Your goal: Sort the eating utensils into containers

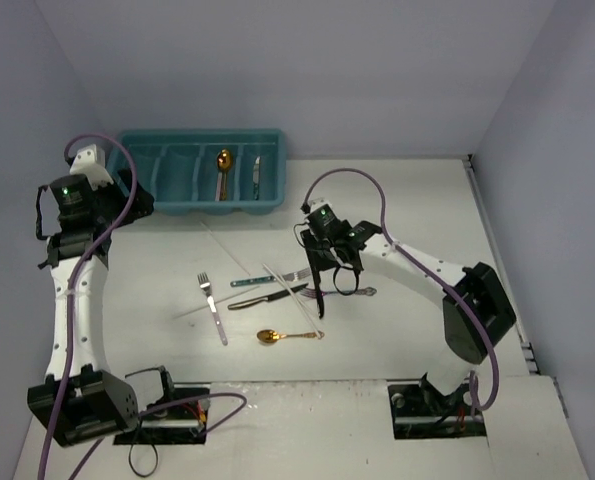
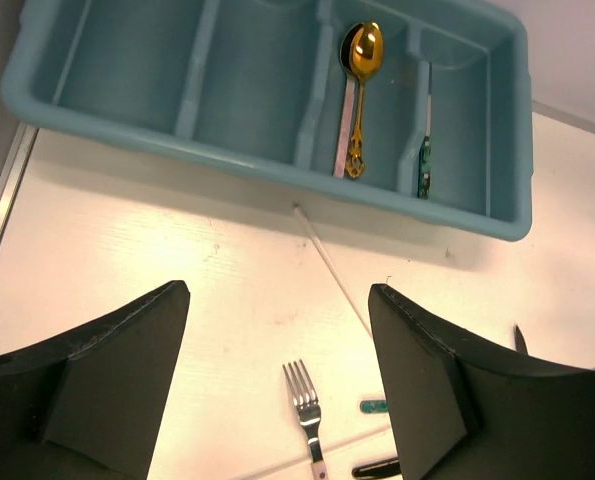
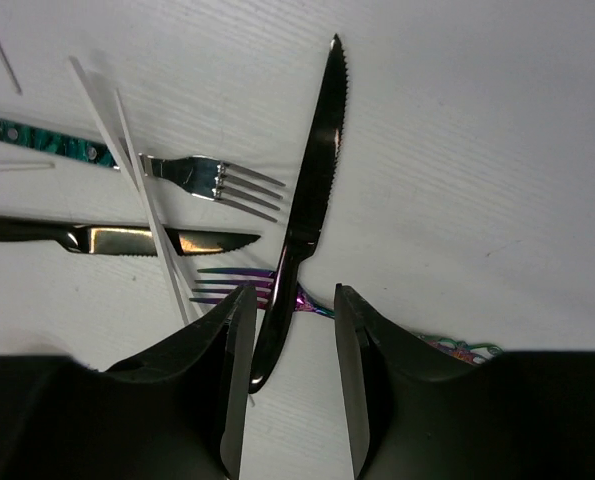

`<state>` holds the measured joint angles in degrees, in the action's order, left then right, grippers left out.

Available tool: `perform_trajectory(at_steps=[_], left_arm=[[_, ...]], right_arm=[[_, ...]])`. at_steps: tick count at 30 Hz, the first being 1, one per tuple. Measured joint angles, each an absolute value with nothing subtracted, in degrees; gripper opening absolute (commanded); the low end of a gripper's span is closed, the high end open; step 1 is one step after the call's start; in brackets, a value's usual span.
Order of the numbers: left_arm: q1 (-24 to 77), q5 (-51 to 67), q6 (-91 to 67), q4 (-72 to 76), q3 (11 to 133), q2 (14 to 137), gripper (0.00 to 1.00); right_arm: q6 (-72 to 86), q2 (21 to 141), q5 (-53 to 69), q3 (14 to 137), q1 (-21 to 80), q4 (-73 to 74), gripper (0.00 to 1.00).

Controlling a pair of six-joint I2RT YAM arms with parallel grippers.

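- Nearest the arm bases, a loose gold spoon lies on the white tabletop. A silver fork lies just beyond it to the left. Neither is sorted yet.
- At mid-tabletop, the right pincer is above a tangle of cutlery. Its two fingers are still above the handle of a black knife, whose serrated blade points away from the wrist. A gap shows between the fingers, so the pincer is partly open and not clamped on the handle. I judge the handle end was chosen as the thickest part to pinch.
- That knife lies across a rainbow-tinted fork. To its left are a second black knife and a teal-handled fork, with white chopsticks crossing them. A lift could drag these crossed pieces along.
- Further back on the left, the left pincer hovers wide open and empty above bare tabletop, just short of the tray. It looks placed clear of the other arm's reach.
- Farthest back, by the rear wall, sits the teal tray with four long compartments.
- The third compartment from the left holds a sorted gold spoon, its bowl away from the arms.
- The rightmost compartment holds a teal-handled knife, and the other two show nothing inside.
- One kind per compartment suggests the black knife belongs in the rightmost.
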<state>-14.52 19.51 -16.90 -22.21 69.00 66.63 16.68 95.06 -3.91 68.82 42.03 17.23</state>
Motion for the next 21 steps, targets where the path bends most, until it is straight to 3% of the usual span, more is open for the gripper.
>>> perform_trajectory(at_steps=[7,21], left_arm=[[-14.5,19.5,-16.7,-22.5,67.7,62.3,0.72],[-14.5,19.5,-16.8,-22.5,66.2,61.9,0.74]], right_arm=[[22.4,94.3,-1.3,65.6,38.7,15.9,0.26],[27.5,101.3,5.0,65.1,38.7,14.9,0.26]])
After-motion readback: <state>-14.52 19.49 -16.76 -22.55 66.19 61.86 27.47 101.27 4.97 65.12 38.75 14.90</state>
